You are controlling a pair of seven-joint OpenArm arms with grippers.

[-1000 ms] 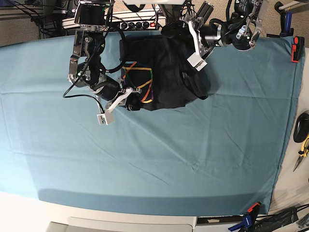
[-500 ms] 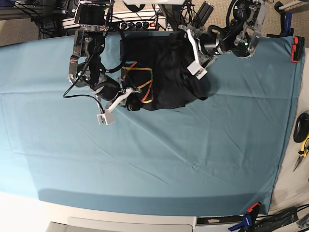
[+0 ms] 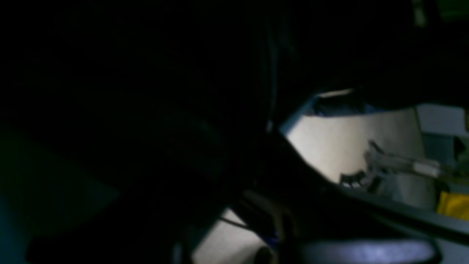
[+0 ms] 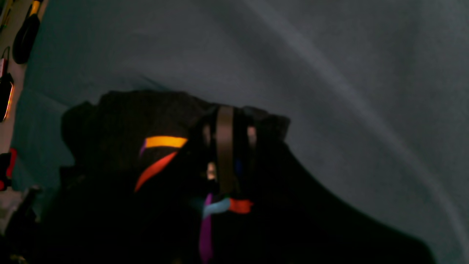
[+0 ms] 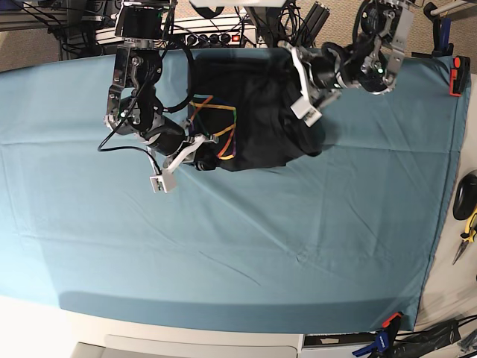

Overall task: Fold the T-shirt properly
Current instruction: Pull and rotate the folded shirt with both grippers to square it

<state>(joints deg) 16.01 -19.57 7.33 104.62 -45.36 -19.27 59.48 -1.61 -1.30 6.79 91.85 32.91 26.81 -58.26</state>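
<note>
Teal cloth (image 5: 246, 246) covers the whole worktop. T-shirt (image 5: 253, 119), dark, bunched at the far edge, print facing up. Right gripper (image 5: 195, 148) pinched on its near-left hem; left gripper (image 5: 304, 82) pressed against its right side, jaw state indiscernible.

Teal cloth (image 5: 238, 239) covering the table, beige floor (image 5: 30, 41) behind, power strip (image 5: 216, 36), hand tools (image 5: 466, 224) at the edge

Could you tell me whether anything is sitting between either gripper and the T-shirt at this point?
Nothing visible does. The T-shirt lies bunched on the teal cloth with both arms already at it: the right gripper is shut on its near edge by the coloured print, and the left gripper is pressed against the dark fabric at the other side, though whether its jaws are open or closed can't be made out.
</note>
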